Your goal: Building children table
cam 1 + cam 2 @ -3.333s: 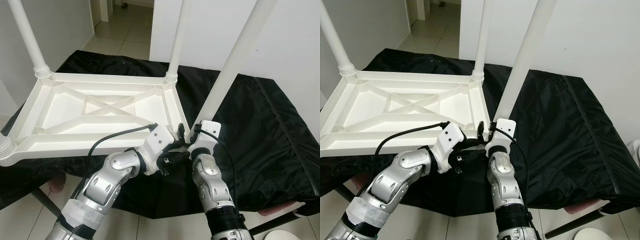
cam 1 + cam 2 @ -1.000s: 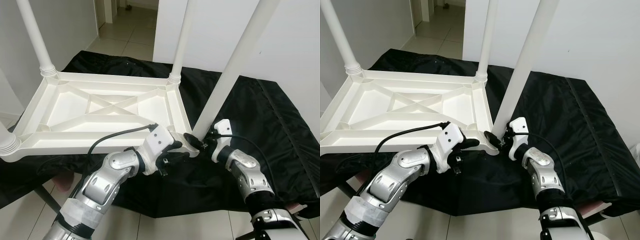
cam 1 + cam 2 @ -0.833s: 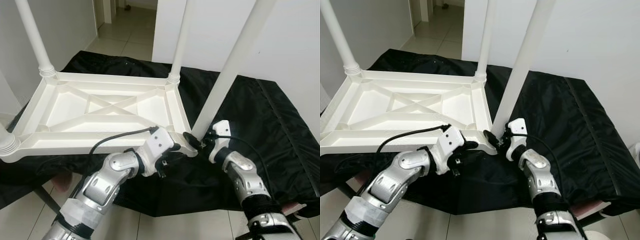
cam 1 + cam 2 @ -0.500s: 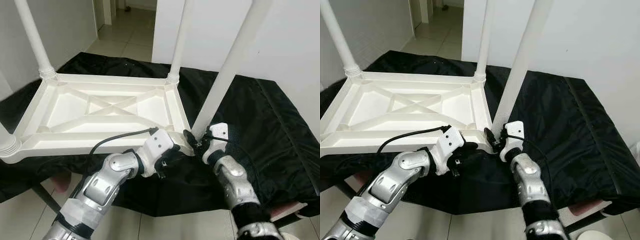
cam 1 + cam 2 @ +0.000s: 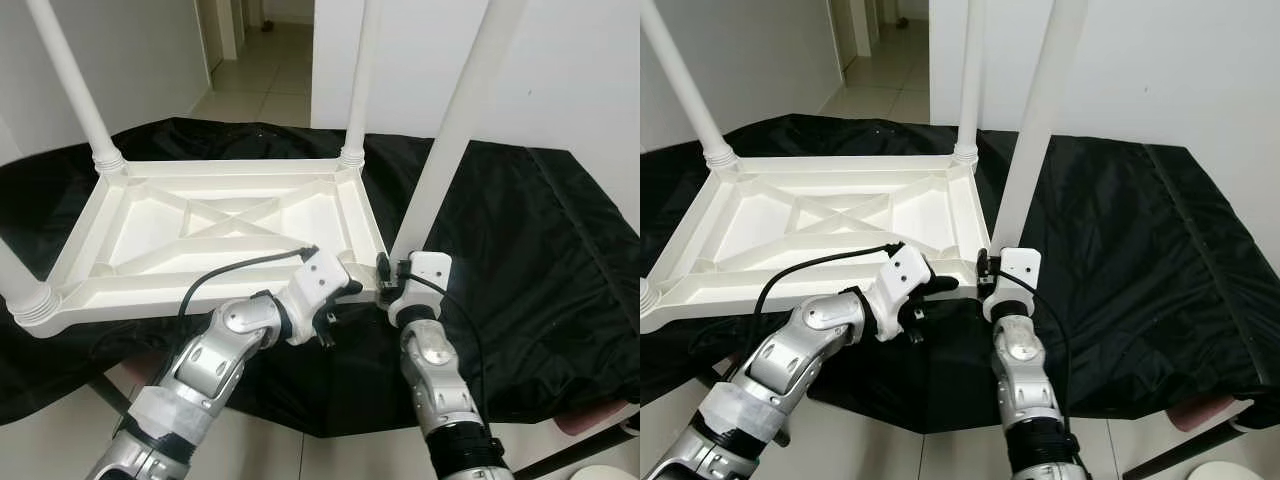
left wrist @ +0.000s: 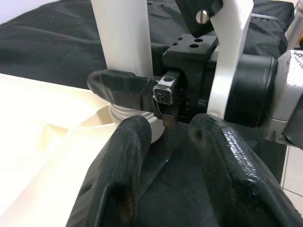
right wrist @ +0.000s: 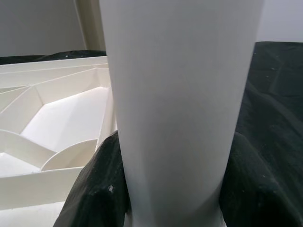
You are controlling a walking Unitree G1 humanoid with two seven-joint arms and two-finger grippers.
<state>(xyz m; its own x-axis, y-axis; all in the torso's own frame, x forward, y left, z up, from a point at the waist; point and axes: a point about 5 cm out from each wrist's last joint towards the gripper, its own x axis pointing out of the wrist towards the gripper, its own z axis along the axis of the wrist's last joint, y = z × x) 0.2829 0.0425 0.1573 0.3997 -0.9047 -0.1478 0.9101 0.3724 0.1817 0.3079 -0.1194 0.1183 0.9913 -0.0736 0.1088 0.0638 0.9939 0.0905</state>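
Upside-down white plastic table top [image 5: 210, 225] lying on a black cloth [image 5: 520, 250], ribbed underside up, out in front and to the left. Three white round legs already standing up at the far left corner [image 5: 75, 85], the near left corner [image 5: 20, 280] and the far right corner [image 5: 362, 75]. Next, toward the middle, the left gripper [image 5: 358, 290] reaching in at the near right corner of the table top, its two black fingers [image 6: 125, 156] spread apart, both short of the corner's ribbed collar, nothing pinched between them. Right beside it, the right gripper [image 5: 392, 283] with its two black fingers [image 7: 106, 184] pressed on either side of the fourth white round leg [image 5: 455, 120], low down near the bottom end. Leg standing a bit tilted over the corner socket, its bottom end at the socket. Could go wrong from here: leg going in crooked and jamming, because of the lean; table top sliding away on the smooth cloth if pushed sideways; left fingers getting squeezed between leg and corner, being so close. No brands, labels or words to read anywhere.
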